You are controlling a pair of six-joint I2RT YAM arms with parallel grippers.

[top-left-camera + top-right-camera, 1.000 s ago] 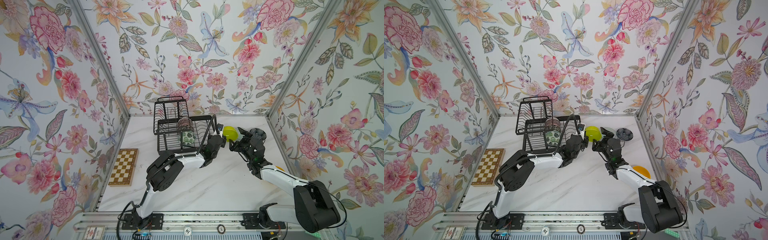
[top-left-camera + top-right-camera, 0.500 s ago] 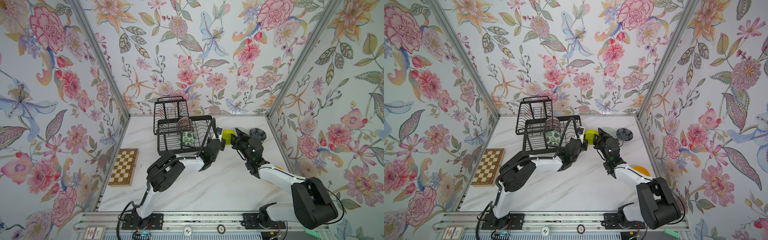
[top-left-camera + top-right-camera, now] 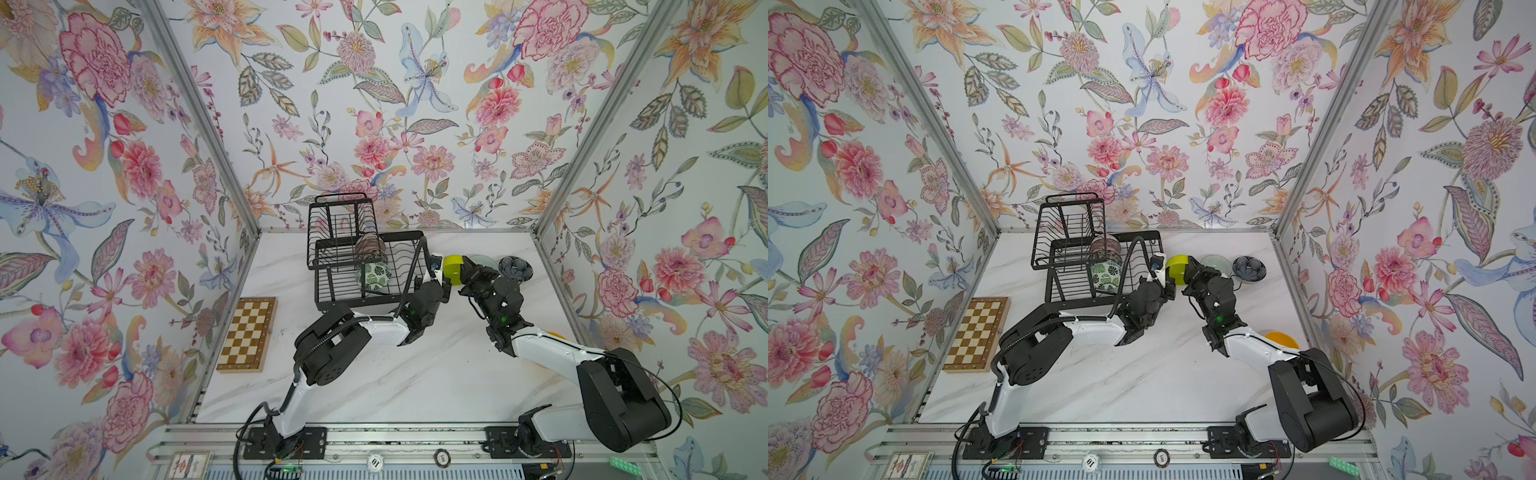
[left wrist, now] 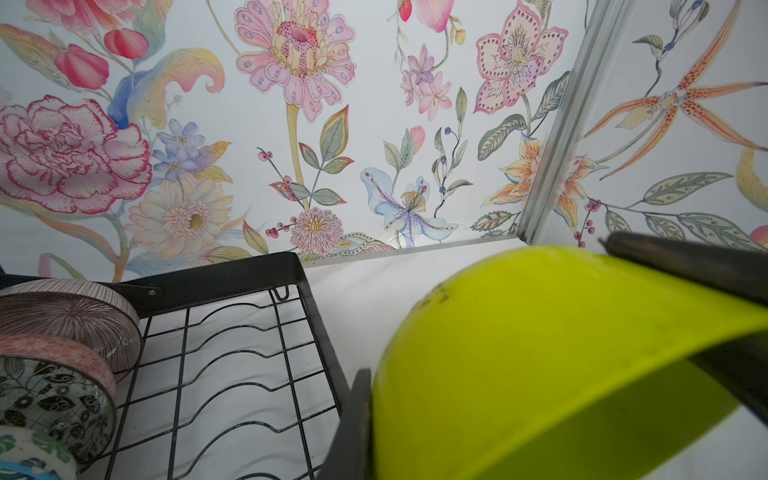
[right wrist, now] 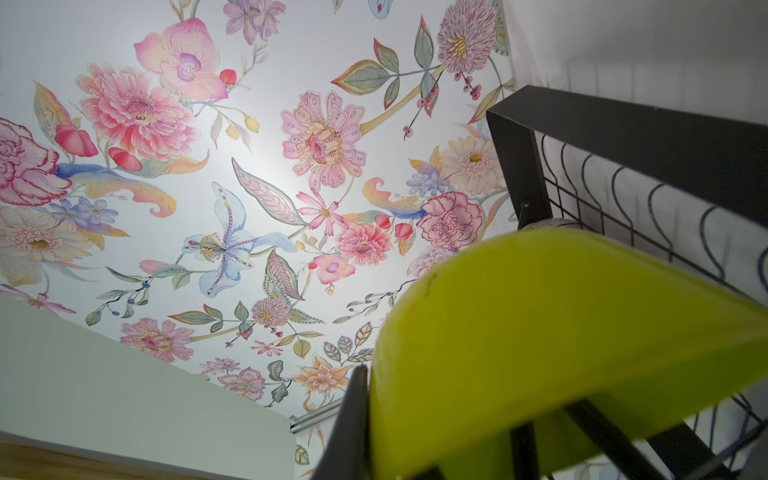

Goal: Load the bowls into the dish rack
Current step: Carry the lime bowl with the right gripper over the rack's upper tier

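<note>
The left gripper [image 3: 441, 277] and right gripper [image 3: 466, 272] both clamped the lime green bowl [image 3: 452, 266]. It hung between them, just beside the dish rack [image 3: 332, 266].

Bright, even, diffuse light fills both top views, leaving only faint soft shadows on the white bench [image 3: 415, 374]. In both wrist views the close lime green bowl [image 4: 540, 353] looks soft-edged while the wallpaper [image 5: 249, 208] is sharp, with a pale glare patch in the right wrist view.

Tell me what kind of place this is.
Probably a robot test booth, not a kitchen: floral walls in a metal frame, two arms bolted to a rail, a dish rack on a marble table.
</note>
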